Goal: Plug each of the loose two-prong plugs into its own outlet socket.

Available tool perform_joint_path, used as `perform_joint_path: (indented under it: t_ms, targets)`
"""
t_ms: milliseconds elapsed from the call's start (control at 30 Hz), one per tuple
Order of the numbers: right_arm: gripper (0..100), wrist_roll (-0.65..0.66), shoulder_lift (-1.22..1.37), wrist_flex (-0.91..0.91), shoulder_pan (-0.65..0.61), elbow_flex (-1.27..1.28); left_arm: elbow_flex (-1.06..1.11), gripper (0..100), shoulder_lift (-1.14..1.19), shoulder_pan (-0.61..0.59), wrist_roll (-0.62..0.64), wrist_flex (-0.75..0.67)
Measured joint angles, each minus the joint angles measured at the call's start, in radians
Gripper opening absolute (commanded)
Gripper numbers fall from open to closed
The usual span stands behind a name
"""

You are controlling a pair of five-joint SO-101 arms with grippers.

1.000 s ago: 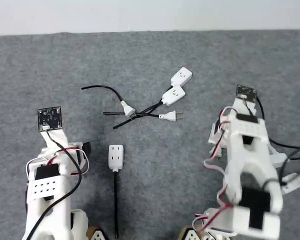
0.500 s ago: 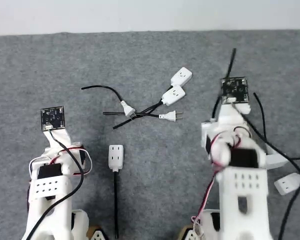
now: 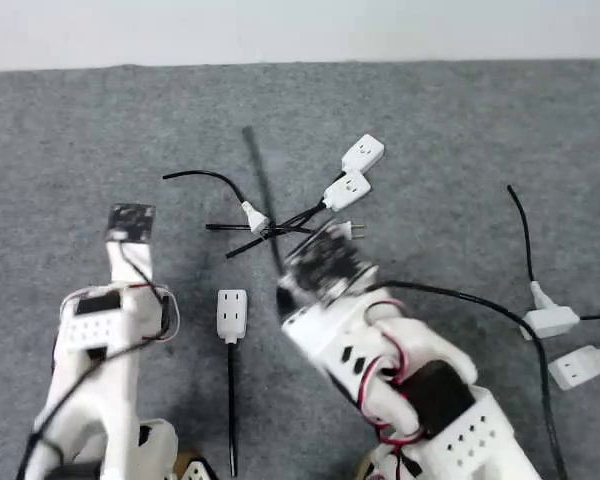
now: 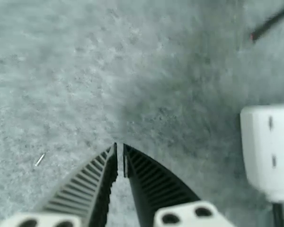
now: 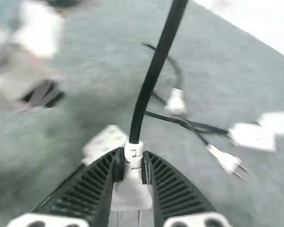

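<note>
- right arm (image 3: 400, 380) has swung from the right side to centre of grey felt table (image 3: 80, 120)
- right gripper (image 5: 131, 155) clenched on white two-prong plug (image 5: 129, 189) with black cord (image 5: 154, 75), above white outlet block (image 5: 104, 141)
- left gripper (image 4: 119, 150) closed, empty, near that block

Two arms (image 3: 95, 345) (image 3: 400, 375), each with one gripper: left gripper (image 4: 119, 146), right gripper (image 5: 131, 153). Five white sockets (image 3: 363, 153) (image 3: 347, 188) (image 3: 231, 310) (image 3: 550, 322) (image 3: 580, 366) on one desk (image 3: 500, 110). Four plugs (image 3: 255, 217) (image 3: 342, 232) (image 5: 130, 187), one plug clamped in the right gripper. Several black cords (image 3: 195, 175), too tangled to count.
</note>
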Motion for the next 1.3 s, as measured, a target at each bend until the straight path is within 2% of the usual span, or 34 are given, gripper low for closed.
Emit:
perform_joint_path:
  t_ms: [100,267,533,767,1000,1100,1200,1300]
  targets:
    - [0.8,0.008,0.0,-0.005,-0.06,0.038,-0.078,1,0.114,0.041,-0.152,0.086]
    - [0.8,0.008,-0.006,-0.1,-0.143,0.153,-0.071,1,0.106,0.124,-0.385,0.143]
    - [0.8,-0.018,0.126,-0.25,-0.172,0.184,0.026,1,-0.012,0.186,-0.505,0.161]
    - [0.8,-0.048,0.245,-0.345,-0.129,0.184,0.157,1,-0.218,0.219,-0.582,0.181]
    - [0.8,-0.06,0.255,-0.356,-0.118,0.184,0.252,1,-0.433,0.25,-0.595,0.201]
    - [0.8,-0.1,0.255,-0.374,-0.097,0.184,0.27,1,-0.48,0.247,-0.562,0.195]
    - [0.8,-0.169,0.255,-0.423,-0.038,0.184,0.295,1,-0.512,0.226,-0.443,0.124]
    - [0.8,-0.249,0.292,-0.47,-0.012,0.184,0.298,1,-0.535,0.147,-0.241,0.021]
